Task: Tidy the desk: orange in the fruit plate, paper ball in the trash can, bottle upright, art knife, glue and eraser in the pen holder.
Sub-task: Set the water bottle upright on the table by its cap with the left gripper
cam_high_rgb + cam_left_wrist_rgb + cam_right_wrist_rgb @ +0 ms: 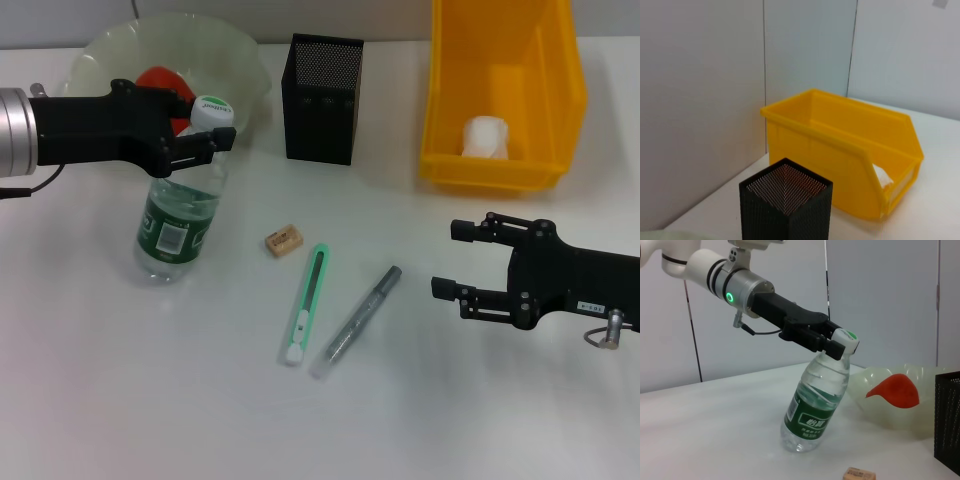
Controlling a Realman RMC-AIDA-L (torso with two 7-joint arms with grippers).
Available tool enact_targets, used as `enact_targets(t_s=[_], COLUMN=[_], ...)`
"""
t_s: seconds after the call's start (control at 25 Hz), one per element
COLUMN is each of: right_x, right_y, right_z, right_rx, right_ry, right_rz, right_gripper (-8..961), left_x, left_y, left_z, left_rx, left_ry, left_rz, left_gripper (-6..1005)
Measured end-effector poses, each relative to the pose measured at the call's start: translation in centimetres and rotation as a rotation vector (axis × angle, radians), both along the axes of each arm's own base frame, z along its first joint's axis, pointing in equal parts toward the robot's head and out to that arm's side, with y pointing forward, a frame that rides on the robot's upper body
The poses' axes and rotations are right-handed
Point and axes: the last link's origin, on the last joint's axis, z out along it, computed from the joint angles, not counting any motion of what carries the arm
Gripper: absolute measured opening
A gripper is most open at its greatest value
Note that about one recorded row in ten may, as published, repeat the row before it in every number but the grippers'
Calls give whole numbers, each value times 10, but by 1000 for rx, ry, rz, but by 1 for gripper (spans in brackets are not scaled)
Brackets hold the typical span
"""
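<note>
Head view: the left gripper (213, 140) reaches in from the left edge, its fingers closed on the neck of the bottle (180, 215) just under the white cap. The bottle stands on its base on the white table (150, 400), leaning a little, directly in front of the fruit plate (105, 50). The orange (160, 82) lies in the fruit plate, partly hidden by the arm. The pen holder (322, 98) stands upright to the right of the plate, and the trash can (500, 90) lies farther right with the white paper ball (487, 138) inside it. Between the two arms, on the bare table, lie the eraser (283, 240), the art knife (306, 303) and the glue (357, 320); knife and glue are roughly parallel and apart, with the eraser just beyond the knife's far end. The right gripper (452, 259) hovers at the right, below the trash can, its fingers spread apart and holding nothing.

Left wrist view: the pen holder (786, 206) stands near, with the trash can (840, 150) behind it; a patch of the paper ball (881, 176) shows at the can's low front opening. The gripper's own fingers are out of sight.

Right wrist view: the left gripper (832, 342) clamps the bottle (816, 402) at its neck; the bottle tilts, base on the table. Behind it sits the fruit plate (880, 405) with the orange (895, 390) inside. An edge of the pen holder (947, 420) and the eraser (859, 474) appear at the frame's margins.
</note>
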Motion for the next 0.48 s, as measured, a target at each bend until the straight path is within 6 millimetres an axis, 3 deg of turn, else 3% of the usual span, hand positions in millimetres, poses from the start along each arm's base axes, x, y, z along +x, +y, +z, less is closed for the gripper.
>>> enact_targets(t_s=[0.48], right_x=[-1], right_y=[0], right_z=[-1], right_rx=[-2], right_ry=[3], right_rz=[-1], right_gripper=[750], left_x=[-4], left_y=[-3], left_z=[5], left_rx=[25], left_ry=[-31], left_rz=[-1], left_gripper=[478])
